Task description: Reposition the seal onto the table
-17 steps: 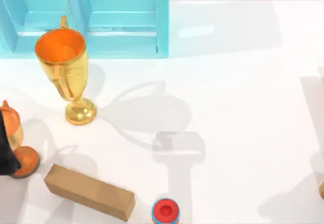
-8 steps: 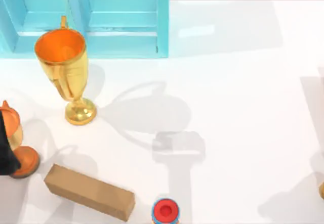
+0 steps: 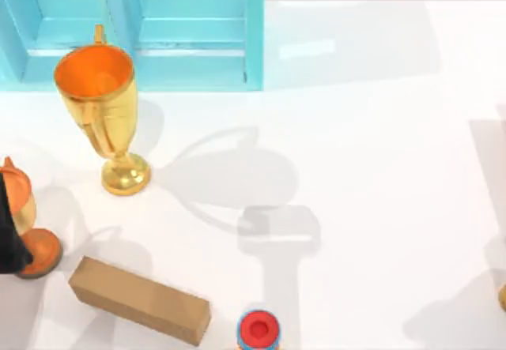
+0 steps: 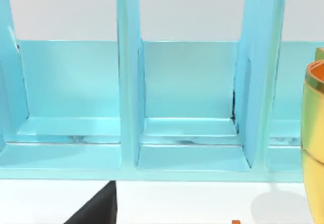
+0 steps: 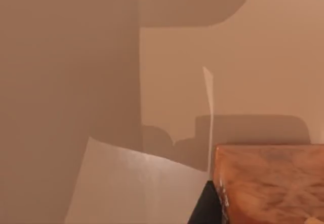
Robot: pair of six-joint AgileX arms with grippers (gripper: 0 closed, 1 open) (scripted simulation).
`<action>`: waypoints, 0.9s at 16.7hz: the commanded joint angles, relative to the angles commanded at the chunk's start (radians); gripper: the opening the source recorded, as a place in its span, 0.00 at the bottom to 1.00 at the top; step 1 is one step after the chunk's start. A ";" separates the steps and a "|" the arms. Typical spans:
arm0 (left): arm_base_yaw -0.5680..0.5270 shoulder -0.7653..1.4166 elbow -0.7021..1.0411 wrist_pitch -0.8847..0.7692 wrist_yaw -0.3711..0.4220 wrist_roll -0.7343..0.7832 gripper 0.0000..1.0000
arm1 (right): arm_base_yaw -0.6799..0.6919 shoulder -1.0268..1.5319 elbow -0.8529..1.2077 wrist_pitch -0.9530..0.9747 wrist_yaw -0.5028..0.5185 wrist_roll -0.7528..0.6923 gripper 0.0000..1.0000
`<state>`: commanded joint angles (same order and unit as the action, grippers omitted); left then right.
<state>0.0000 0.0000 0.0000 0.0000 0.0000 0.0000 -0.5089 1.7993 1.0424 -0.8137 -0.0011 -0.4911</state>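
The tan-orange seal point(image 5: 268, 183) is right beside the right hand point(image 5: 205, 210), above the white bench point(image 3: 379, 168). I cannot tell either hand's grip. The left hand point(image 4: 96, 209) faces the light blue cabinet point(image 3: 190, 26). The bench's middle and right are open. One tall gold cup point(image 3: 103, 105), one long brown cardboard block point(image 3: 138, 299), one red-and-blue round cap point(image 3: 258, 330)

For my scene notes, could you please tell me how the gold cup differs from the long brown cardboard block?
The gold cup stands upright on a round foot; the cardboard block lies flat on the table. The cup is glossy gold with an orange inside; the block is plain matte brown. The cup is round and open-topped; the block is a long closed box. Both rest on the table's left side.
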 joint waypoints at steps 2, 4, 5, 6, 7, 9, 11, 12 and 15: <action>0.000 0.000 0.000 0.000 0.000 0.000 1.00 | 0.011 -0.013 0.023 -0.031 0.005 0.023 0.00; 0.000 0.000 0.000 0.000 0.000 0.000 1.00 | 0.042 -0.037 0.069 -0.091 0.011 0.069 0.00; 0.000 0.000 0.000 0.000 0.000 0.000 1.00 | 0.066 -0.051 0.097 -0.128 0.013 0.098 0.00; 0.000 0.000 0.000 0.000 0.000 0.000 1.00 | 0.094 -0.065 0.126 -0.168 0.015 0.130 0.00; 0.000 0.000 0.000 0.000 0.000 0.000 1.00 | 0.125 -0.081 0.155 -0.210 0.016 0.164 0.00; 0.000 0.000 0.000 0.000 0.000 0.000 1.00 | 0.198 -0.112 0.209 -0.296 0.016 0.235 0.00; 0.000 0.000 0.000 0.000 0.000 0.000 1.00 | 0.277 -0.146 0.253 -0.380 0.013 0.307 0.00; 0.000 0.000 0.000 0.000 0.000 0.000 1.00 | 0.317 -0.164 0.270 -0.419 0.011 0.341 0.00; 0.000 0.000 0.000 0.000 0.000 0.000 1.00 | 0.423 -0.215 0.307 -0.515 0.004 0.430 0.00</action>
<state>0.0000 0.0000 0.0000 0.0000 0.0000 0.0000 -0.0861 1.5841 1.3497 -1.3290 0.0026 -0.0608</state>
